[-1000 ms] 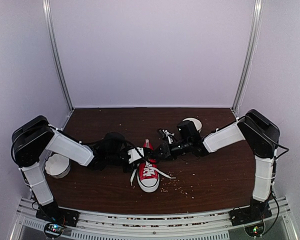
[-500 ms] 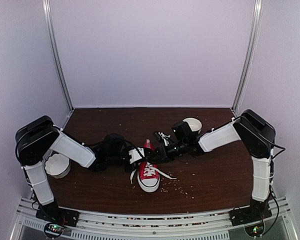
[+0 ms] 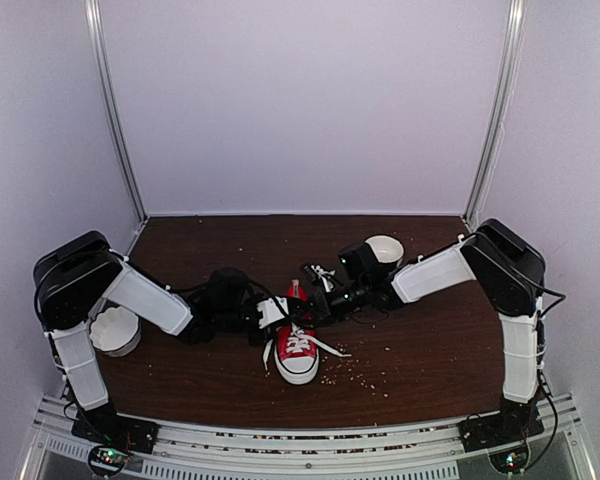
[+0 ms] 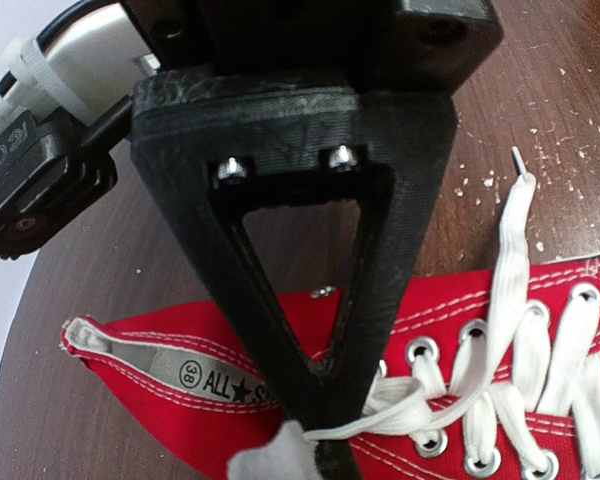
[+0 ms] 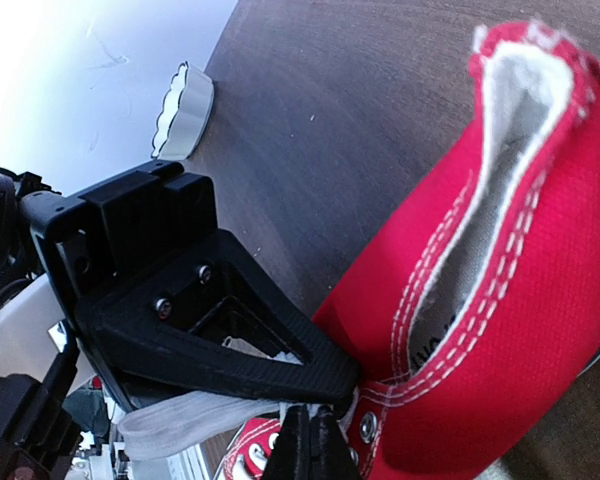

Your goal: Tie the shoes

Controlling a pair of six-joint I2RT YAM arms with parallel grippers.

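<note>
At the middle of the brown wooden counter (image 3: 430, 350), the red canvas sneaker (image 3: 296, 352) lies with the left gripper (image 4: 318, 450) pinching a white lace (image 4: 405, 418); the right gripper (image 5: 307, 440), fingers pressed together, has edged leftward, so tying is judged unfinished.

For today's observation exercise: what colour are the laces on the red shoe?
White. The laces show best in the left wrist view.

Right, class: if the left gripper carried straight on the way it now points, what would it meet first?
Most likely the red canvas sneaker with white laces: the left gripper, shut on a lace, points at its side by the top eyelets. Depth is unclear.
</note>
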